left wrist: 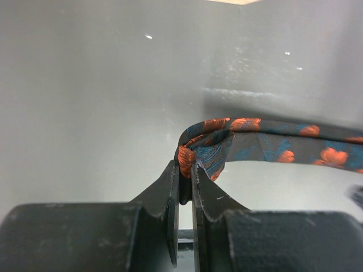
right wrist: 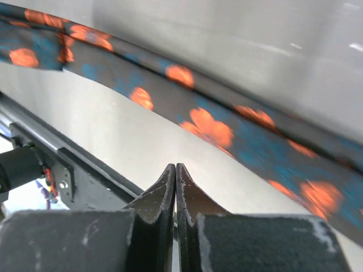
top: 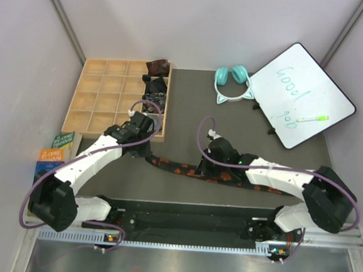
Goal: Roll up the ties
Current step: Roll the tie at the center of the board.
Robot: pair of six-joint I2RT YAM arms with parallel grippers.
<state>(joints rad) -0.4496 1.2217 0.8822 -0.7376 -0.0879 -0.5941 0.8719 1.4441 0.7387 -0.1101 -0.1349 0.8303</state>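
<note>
Folded end of the tie (top: 185,172) is pinched between the narrow fingers of the left gripper (left wrist: 184,170), just off the wooden tray (top: 100,102), likely to start the roll. The rest is stretched away from the tray, past the right gripper (right wrist: 176,170), shut and empty.

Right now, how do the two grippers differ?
The left gripper pinches the folded end of the tie. The right gripper is shut on nothing, and the tie lies past its tips. The left is beside the tray, while the right is near the tie's middle. Both are black with two fingers.
</note>
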